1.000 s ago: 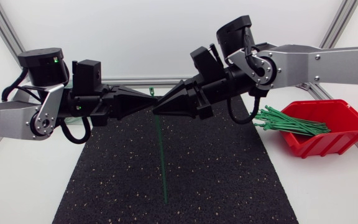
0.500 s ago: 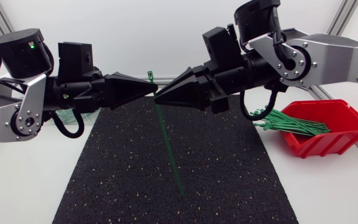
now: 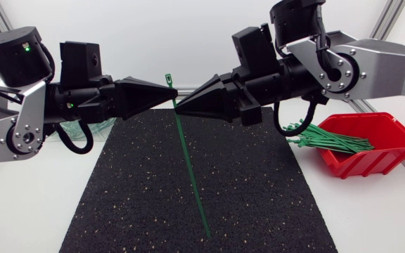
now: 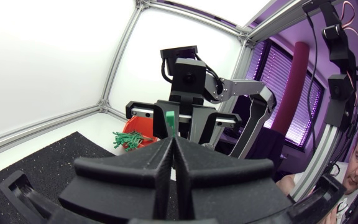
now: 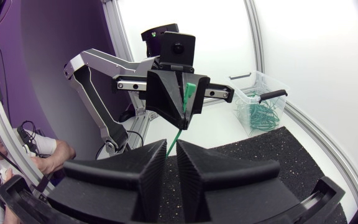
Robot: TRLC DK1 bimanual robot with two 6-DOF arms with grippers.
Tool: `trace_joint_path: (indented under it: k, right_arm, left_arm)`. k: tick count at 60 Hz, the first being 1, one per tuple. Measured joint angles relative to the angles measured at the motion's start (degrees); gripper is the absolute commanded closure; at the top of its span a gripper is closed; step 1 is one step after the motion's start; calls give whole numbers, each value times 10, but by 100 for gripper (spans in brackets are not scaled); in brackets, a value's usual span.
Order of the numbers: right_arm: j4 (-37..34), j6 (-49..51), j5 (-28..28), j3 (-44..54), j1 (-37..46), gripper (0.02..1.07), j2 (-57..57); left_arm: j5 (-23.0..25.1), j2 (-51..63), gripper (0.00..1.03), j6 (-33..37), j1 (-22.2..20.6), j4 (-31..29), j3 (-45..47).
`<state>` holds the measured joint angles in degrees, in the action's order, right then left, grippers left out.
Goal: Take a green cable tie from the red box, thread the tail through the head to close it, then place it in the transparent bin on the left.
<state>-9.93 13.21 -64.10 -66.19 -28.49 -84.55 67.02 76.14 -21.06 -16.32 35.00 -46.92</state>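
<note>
- Head view: the left pincer (image 3: 173, 92) is clenched on the green cable tie (image 3: 188, 169) just below its head, which stands up above the fingertips. The long tail slants down over the black mat (image 3: 259, 204); I cannot tell whether its end touches the mat. The right pincer (image 3: 177, 107) meets the strap just under that grip, almost tip to tip with the left. The red box (image 3: 392, 151) sits at the right of the surface (image 3: 371, 218), well apart, with spare ties (image 3: 329, 139) spilling over its wall.
- Left wrist view: the fingers are pressed together, and only the tie's head pokes out beyond them. The right arm faces them head-on.
- Right wrist view: the fingers are slightly parted, so this pincer is released. The strap runs down into the gap with no pinch from both sides. The transparent bin (image 5: 247, 76) stands beyond the left arm with ties already in it.
- What could go wrong: the tail hangs free and nothing steers its end towards the head. If the right pincer closes this near the head, the two pincers crowd each other and may knock together. The left grip is small and sits close to the head, so a sideways pull could twist the tie and turn its slot away.
- Surface and room: the surface is white with a speckled black mat in the middle. Aluminium rails and white panels close off the back and sides.
</note>
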Motion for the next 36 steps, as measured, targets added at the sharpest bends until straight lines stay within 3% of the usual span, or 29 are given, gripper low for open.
trace_joint_path:
  k: [10,23,36]
  right_arm:
    - [14,-9,1,0,-3,102,-6]
    - [16,-13,0,0,-3,102,-16]
    - [42,-28,-8,7,-3,102,-20]
  left_arm:
    - [0,2,100,0,0,6,1]
    - [0,3,99,0,-1,7,5]
    - [-1,7,82,-5,-1,9,5]
